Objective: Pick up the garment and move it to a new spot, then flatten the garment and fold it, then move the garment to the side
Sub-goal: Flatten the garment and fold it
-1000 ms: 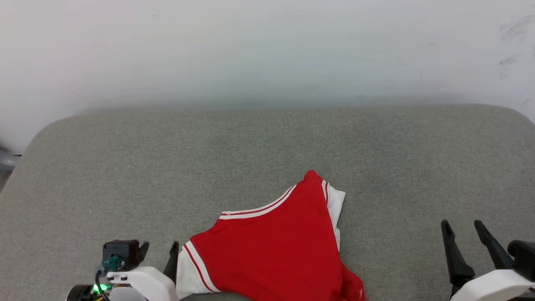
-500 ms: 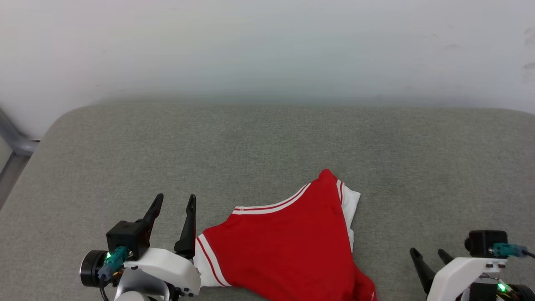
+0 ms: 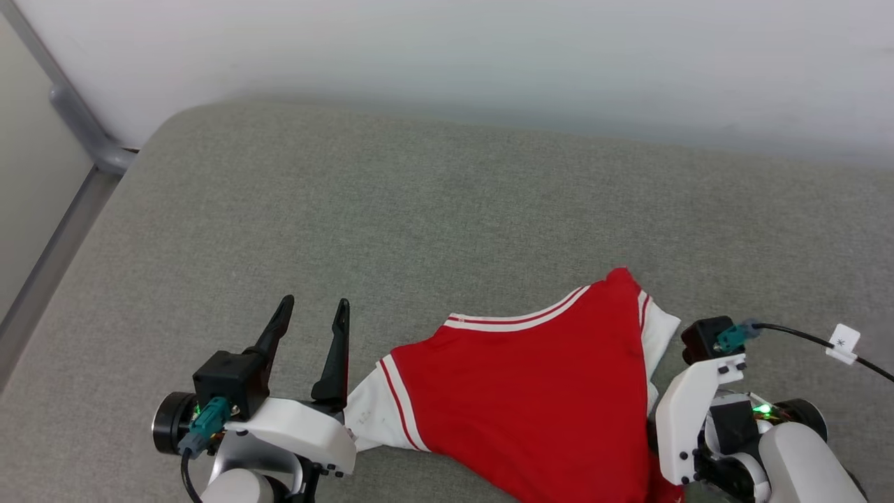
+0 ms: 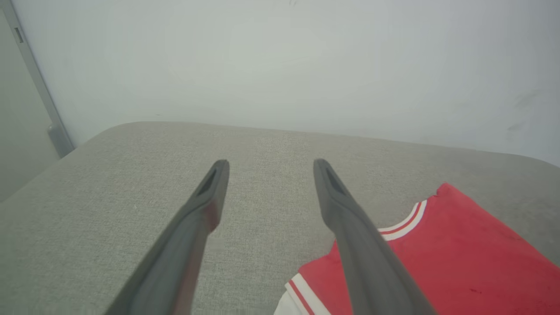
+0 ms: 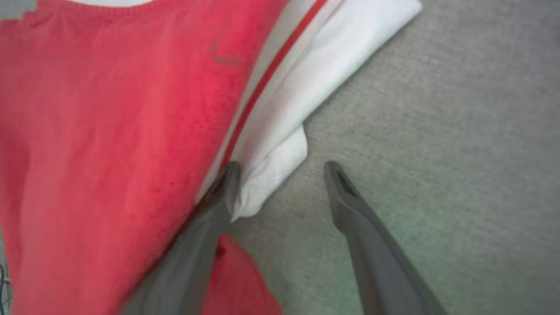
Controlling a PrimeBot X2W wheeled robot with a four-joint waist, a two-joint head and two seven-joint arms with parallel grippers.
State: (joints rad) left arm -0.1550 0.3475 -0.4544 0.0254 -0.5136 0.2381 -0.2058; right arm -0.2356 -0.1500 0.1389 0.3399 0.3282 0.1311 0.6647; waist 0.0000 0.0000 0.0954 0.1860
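Note:
The garment, red with white sleeves and red-and-white striped trim, lies bunched on the grey cushion near its front edge. My left gripper stands open just left of the garment's white sleeve, fingers pointing away from me and nothing between them; it appears in the left wrist view too, with the garment at the lower right. My right gripper points down at the garment's right edge, open, its left finger against the white sleeve. In the head view its fingers are hidden behind the wrist.
A pale wall runs behind the cushion. A grey metal rail stands at the far left beside the cushion's rounded corner. A black cable with a white tag trails off to the right from the right wrist.
The camera has swung left and tilted. My left gripper rose into view beside the sleeve. My right arm moved in from the right and turned down onto the garment's right edge.

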